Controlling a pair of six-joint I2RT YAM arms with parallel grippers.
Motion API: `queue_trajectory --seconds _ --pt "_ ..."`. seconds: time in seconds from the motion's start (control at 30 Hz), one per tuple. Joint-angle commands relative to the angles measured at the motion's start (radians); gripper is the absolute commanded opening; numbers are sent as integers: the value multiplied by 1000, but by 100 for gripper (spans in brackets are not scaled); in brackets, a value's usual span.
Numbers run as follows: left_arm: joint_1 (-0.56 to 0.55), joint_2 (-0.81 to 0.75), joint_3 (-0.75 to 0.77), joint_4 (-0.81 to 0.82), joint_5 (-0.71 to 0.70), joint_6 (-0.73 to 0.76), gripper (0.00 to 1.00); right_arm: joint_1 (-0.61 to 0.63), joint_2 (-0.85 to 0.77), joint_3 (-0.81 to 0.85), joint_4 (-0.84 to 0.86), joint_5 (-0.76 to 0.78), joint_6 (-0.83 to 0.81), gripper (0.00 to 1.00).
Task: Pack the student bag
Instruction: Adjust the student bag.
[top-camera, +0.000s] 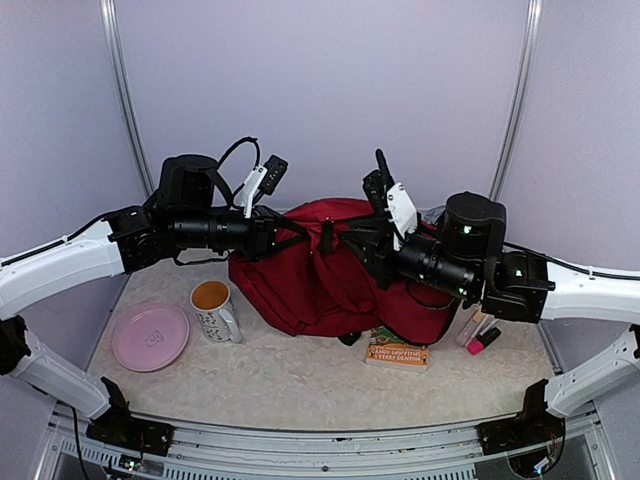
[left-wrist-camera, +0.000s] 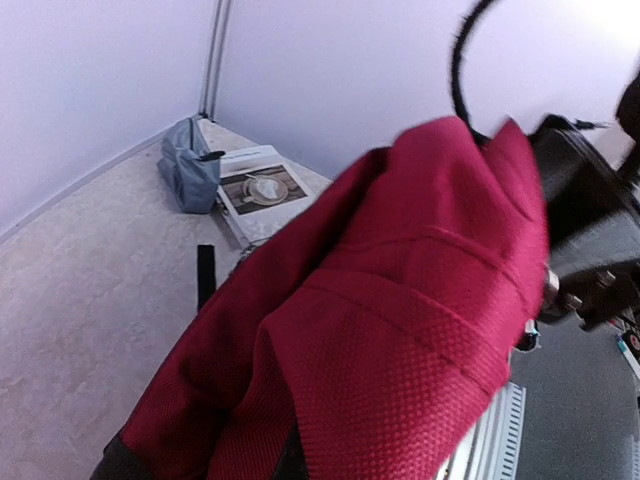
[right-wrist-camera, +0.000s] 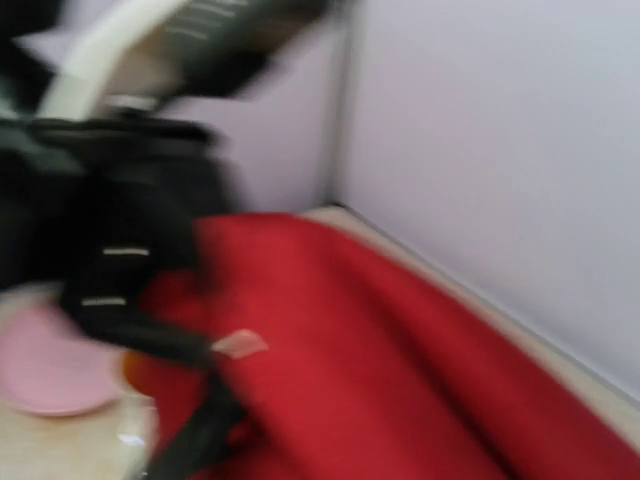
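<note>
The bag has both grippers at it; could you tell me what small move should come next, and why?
Probably get the right gripper firmly closed on the top fabric of the bag. The left gripper holds the other side raised, while the mug and book lie outside, so a second grip seems needed to spread it open.

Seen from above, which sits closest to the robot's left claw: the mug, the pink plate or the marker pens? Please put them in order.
From the left gripper:
1. mug, just in front of it, slightly left.
2. pink plate, farther out at front left.
3. marker pens, across on the right side.
</note>
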Motion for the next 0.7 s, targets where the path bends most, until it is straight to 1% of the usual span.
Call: queue_trajectory --seconds 0.0,0.1,0.23,0.27,0.33,0.4,0.43,0.53,0.6,0.67 --pt "-48 -27 15 160 217 37 0 -89 10 45 -64 123 -13 30" --pt "-48 -16 18 195 308 3 0 -155 26 90 -71 88 -30 32" --pt "-28 -14 4 261 360 -69 0 -218 70 181 -133 -19 -43 33" --pt "-23 -12 1 271 355 -82 0 -224 80 194 -149 -59 -48 35" --pt "-9 -7 -6 271 301 -104 0 -235 96 211 -185 -151 -40 36" --pt "10 5 -13 256 219 -118 0 -242 102 209 -210 -272 -17 36" --pt "19 14 -17 246 191 -120 0 -244 97 203 -216 -365 -4 36" --pt "35 34 -19 241 175 -132 0 -246 71 181 -200 -531 42 33" --pt "36 38 -17 243 181 -132 0 -245 57 173 -188 -564 78 32" --pt "33 37 -21 241 175 -121 0 -245 49 175 -191 -545 102 30"
